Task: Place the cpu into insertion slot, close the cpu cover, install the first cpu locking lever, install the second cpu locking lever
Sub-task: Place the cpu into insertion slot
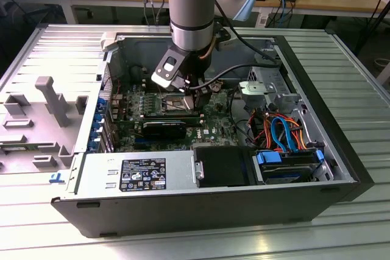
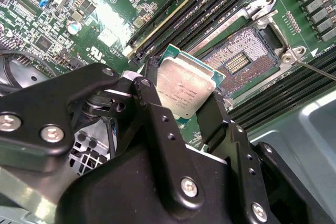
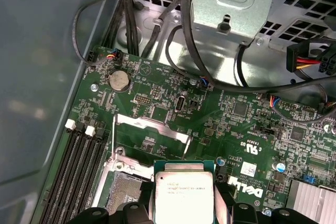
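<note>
Claw (image 2: 184,100) clamped on two edges of the cpu (image 2: 186,83); chip held above the board, just beside the open insertion slot (image 2: 239,62), not seated; judgement: square it to the rim, keep it level, no scraping of contacts. Exterior view: arm near-vertical inside the case; claw at 1 o'clock of the power supply (image 1: 140,175).

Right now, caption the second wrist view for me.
The fingers grip the cpu close to the open insertion slot.
</note>
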Robot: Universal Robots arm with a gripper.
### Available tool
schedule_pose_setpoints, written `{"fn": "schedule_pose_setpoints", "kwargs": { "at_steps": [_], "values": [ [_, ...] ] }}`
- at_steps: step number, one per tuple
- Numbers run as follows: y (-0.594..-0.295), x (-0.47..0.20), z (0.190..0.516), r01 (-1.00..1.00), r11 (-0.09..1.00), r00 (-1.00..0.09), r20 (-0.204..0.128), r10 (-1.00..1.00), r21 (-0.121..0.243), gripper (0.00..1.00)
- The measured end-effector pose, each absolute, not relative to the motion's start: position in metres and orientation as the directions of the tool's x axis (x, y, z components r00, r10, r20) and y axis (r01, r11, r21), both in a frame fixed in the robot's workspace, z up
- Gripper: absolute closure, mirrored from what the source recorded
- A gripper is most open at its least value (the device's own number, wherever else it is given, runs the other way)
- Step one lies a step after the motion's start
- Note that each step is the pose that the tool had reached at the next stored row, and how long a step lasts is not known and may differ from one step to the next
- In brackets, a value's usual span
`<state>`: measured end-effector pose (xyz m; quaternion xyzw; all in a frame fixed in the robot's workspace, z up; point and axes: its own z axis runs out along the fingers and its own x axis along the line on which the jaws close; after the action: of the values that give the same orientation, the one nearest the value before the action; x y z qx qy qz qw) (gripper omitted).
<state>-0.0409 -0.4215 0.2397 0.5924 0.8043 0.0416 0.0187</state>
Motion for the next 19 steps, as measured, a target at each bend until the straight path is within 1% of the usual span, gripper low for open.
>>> {"fn": "schedule_pose_setpoints", "kwargs": {
  "at_steps": [19],
  "values": [
    [-0.4215, -0.0409, 0.2379, 0.954, 0.285, -0.288, 0.019, 0.957, 0.089, 0.46]
  ]
}}
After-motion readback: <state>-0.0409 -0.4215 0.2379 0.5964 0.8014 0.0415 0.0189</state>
